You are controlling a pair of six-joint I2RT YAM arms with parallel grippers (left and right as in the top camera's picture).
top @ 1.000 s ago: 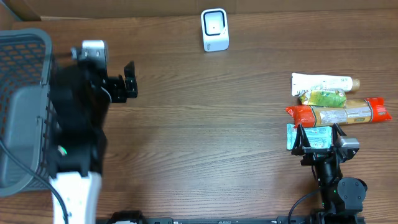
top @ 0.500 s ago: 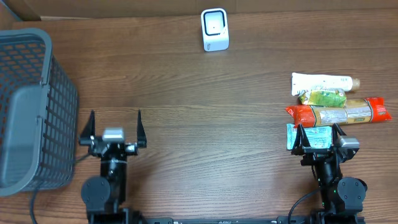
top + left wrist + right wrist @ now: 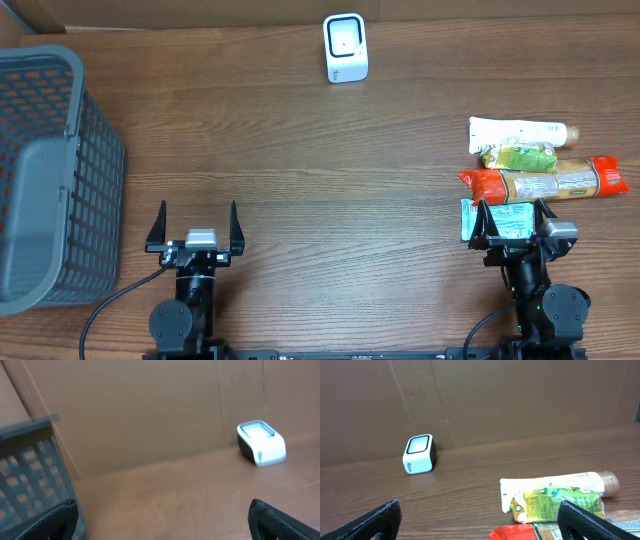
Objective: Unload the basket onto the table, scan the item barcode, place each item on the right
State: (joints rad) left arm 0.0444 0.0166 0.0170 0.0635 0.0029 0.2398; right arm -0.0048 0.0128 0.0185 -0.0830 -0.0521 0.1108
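Right of the scanner (image 3: 345,47) and nearer the bench's (image 3: 330,150) front edge, four items lie bunched together: one white tube (image 3: 515,132), one green packet (image 3: 520,157), one orange pasta pack (image 3: 545,183) and one teal packet (image 3: 466,220). Of the two claws, the right claw (image 3: 510,206) stands spread wide and empty, and from overhead the teal packet shows between its fingertips. The left claw (image 3: 197,208), equally spread and empty, sits left of the scanner, well apart from all four, with one grey basket (image 3: 60,180) farther left.
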